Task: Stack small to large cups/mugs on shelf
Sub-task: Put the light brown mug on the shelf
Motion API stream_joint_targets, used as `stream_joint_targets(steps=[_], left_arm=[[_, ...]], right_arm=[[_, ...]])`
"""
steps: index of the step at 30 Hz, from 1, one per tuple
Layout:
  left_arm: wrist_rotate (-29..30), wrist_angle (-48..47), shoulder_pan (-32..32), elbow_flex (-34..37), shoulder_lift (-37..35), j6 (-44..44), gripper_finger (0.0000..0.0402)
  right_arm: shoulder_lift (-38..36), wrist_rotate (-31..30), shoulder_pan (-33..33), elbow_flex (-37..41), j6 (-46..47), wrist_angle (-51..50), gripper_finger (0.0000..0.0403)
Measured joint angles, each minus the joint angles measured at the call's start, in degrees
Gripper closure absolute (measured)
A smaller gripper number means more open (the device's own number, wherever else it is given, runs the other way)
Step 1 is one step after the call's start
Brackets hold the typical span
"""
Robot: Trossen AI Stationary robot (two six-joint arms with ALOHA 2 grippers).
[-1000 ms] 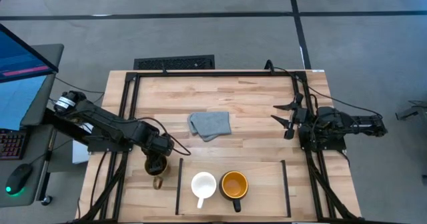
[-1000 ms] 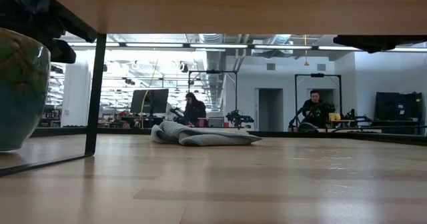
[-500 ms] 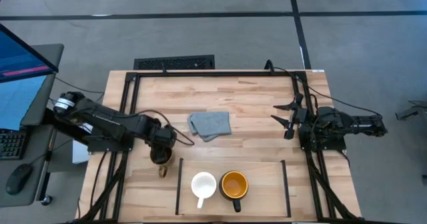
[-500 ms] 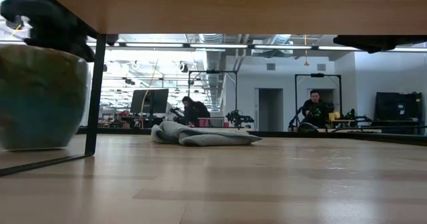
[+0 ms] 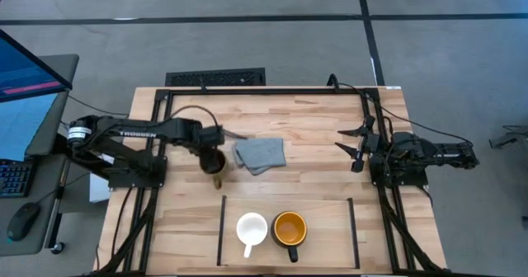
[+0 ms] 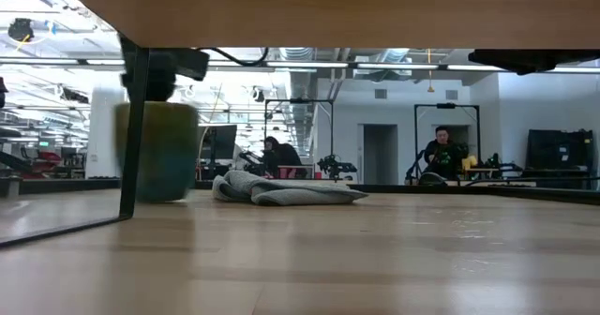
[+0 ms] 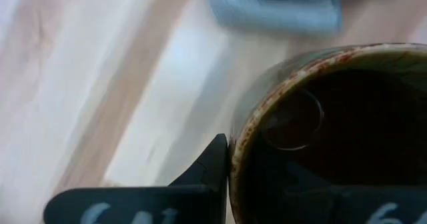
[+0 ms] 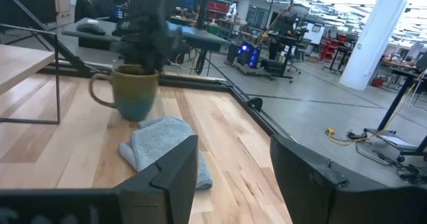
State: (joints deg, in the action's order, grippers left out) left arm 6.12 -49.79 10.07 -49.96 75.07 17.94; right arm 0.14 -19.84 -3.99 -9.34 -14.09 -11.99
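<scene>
High view: my left gripper (image 5: 213, 156), pinching the brownish-gold mug (image 5: 214, 161) beside the grey cloth (image 5: 261, 154), must next carry it to the shelf (image 5: 330, 219); my right gripper (image 5: 353, 148) waits spread.

We see a grey cloth (image 5: 260, 154) lying crumpled on the wooden table (image 5: 313, 129), a little left of centre, about midway between the far and near edges. A black metal frame (image 5: 264, 91) runs along the table's far edge and down both sides. Off the left side stands a desk with a lit blue screen (image 5: 25, 67), a keyboard (image 5: 11, 178) and a mouse (image 5: 23, 221). In the room beyond, two people (image 6: 442, 151) sit at workstations.
</scene>
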Motion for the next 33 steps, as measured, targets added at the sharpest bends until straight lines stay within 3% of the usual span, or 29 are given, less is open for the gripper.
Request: stream_joint_targets(steps=[5,11,17,24,33], left_arm=[[-3.21,6.55,6.19,0.05,0.1,-2.77,0.038],[-7.24,11.98,8.74,-1.86,2.4,-7.48,0.038],[-7.43,10.72,8.76,-13.68,12.35,-14.28,0.038],[-6.79,1.29,8.78,-30.34,25.72,-19.45,0.038],[-7.2,-8.1,8.78,-48.69,34.68,-21.63,0.038]], right_arm=[[0.0,0.0,0.0,0.0,0.0,0.0,0.0193],[0.0,0.0,0.01,0.0,0.0,0.0,0.0193],[0.0,0.0,0.01,0.0,0.0,-0.05,0.0193],[0.0,0.0,0.02,0.0,0.11,-1.02,0.0193],[0.0,0.04,0.02,0.0,0.13,-1.31,0.0193]])
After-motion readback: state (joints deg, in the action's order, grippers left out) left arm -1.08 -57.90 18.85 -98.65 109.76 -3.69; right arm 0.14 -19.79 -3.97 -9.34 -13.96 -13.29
